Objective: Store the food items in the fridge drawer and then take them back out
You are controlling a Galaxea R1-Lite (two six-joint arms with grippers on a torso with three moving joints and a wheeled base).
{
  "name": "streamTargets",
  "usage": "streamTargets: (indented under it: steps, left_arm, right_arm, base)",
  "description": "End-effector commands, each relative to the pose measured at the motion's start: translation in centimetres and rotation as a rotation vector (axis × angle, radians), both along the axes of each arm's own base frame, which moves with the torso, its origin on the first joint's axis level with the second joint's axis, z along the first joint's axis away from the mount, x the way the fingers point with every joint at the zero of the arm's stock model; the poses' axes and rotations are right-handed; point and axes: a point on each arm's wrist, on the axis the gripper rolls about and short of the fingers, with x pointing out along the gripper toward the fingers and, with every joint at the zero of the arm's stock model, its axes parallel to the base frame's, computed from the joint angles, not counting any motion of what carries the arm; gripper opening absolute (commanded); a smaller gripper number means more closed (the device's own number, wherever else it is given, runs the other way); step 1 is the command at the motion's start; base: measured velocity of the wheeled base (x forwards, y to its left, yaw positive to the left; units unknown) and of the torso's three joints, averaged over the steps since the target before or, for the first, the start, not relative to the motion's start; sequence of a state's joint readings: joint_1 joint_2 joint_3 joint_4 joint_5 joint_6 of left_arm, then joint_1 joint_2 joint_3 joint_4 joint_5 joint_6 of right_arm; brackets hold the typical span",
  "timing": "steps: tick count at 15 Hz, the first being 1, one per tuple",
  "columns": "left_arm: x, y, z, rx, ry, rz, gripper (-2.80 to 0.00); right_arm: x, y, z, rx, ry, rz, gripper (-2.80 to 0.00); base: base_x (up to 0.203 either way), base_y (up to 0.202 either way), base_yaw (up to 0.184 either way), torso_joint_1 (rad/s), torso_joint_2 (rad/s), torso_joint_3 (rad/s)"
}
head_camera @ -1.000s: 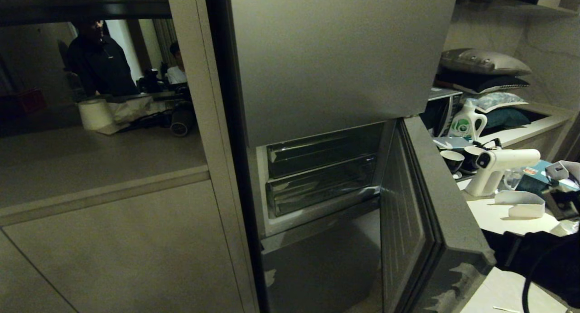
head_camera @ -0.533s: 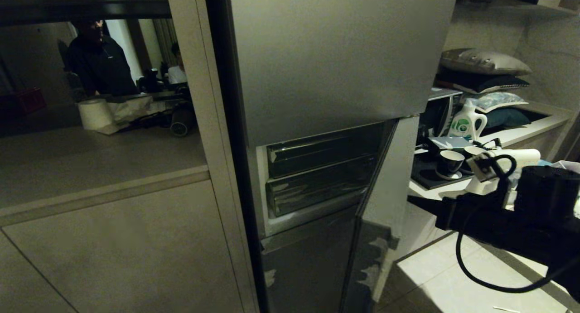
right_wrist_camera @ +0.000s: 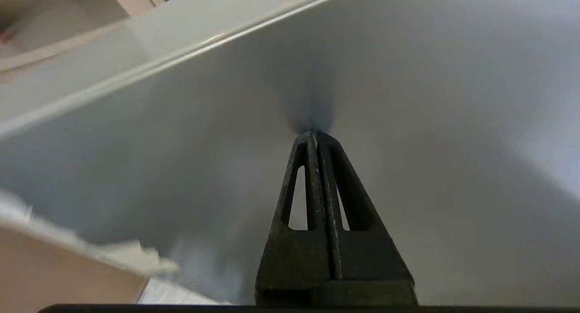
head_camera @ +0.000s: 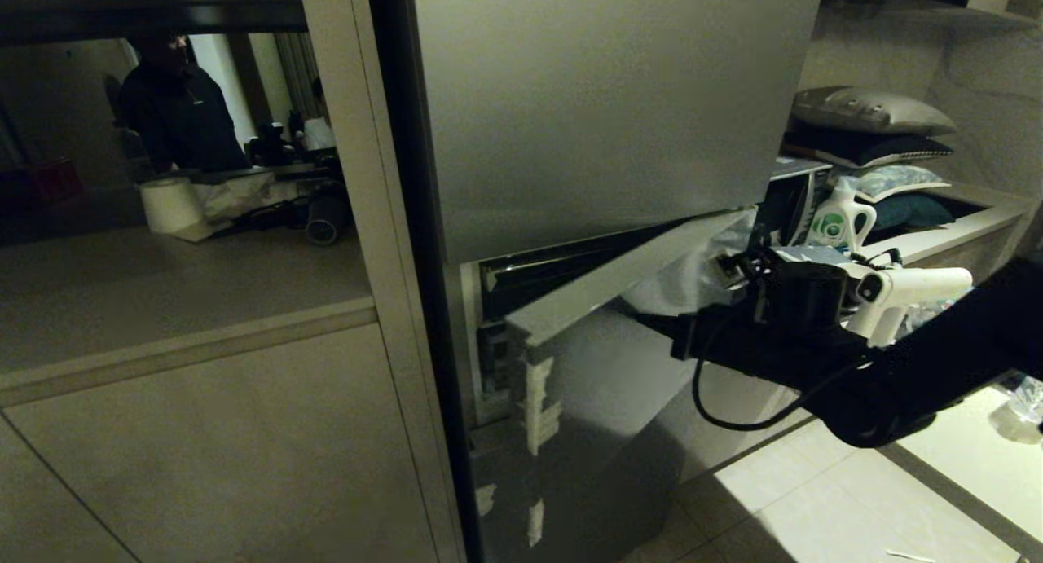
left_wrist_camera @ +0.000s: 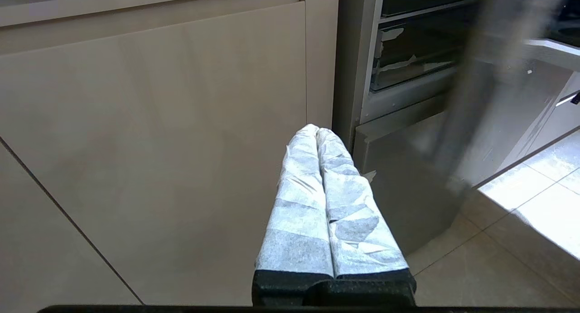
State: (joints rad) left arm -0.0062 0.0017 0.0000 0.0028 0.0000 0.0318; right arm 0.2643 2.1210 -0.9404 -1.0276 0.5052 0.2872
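The grey fridge door [head_camera: 603, 384] stands part-way across its compartment. My right gripper [head_camera: 645, 315] is shut, with its tips pressed against the door's outer face [right_wrist_camera: 408, 100]; the right wrist view shows the gripper [right_wrist_camera: 313, 134] holding nothing. Behind the door only slivers of two stacked drawer fronts [head_camera: 521, 274] show, both pushed in. They are also in the left wrist view [left_wrist_camera: 408, 59], and I cannot tell which one is the fridge drawer. No food items are in view. My left gripper [left_wrist_camera: 316, 131], wrapped in white tape, hangs shut and empty, low beside the beige cabinet [left_wrist_camera: 158, 145].
A counter on the right carries a white spray gun [head_camera: 904, 290], a detergent bottle [head_camera: 839, 221] and cups. Pale floor tiles [head_camera: 815, 498] lie below the door. On the left are a cabinet counter [head_camera: 163, 286] with a paper roll [head_camera: 169, 204] and a person [head_camera: 175, 107] beyond.
My right arm has swept in from the lower right to the left, and the fridge door has swung from wide open to mostly across the compartment, covering the drawers. The left arm has stayed still.
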Motion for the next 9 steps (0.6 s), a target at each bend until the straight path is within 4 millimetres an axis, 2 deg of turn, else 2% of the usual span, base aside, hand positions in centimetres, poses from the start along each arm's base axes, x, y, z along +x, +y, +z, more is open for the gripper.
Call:
streamTargets:
  steps: [1, 5, 9]
  left_arm:
    - [0.0, 0.0, 0.0, 0.000, 0.001, 0.000, -2.80]
    - [0.0, 0.0, 0.0, 0.000, 0.002, 0.000, -2.80]
    - [0.0, 0.0, 0.0, 0.000, 0.002, 0.000, -2.80]
  right_arm:
    - [3.1, 2.5, -2.5, 0.009, -0.022, 0.042, -2.80]
    - [5.2, 5.5, -3.7, 0.029, -0.081, 0.082, -2.80]
    - [5.6, 5.9, -3.5, 0.040, -0.130, 0.016, -2.80]
  base:
    - [0.000, 0.000, 0.000, 0.000, 0.00, 0.000]
    - [0.000, 0.000, 0.000, 0.000, 0.00, 0.000]
    - [0.000, 0.000, 0.000, 0.000, 0.00, 0.000]
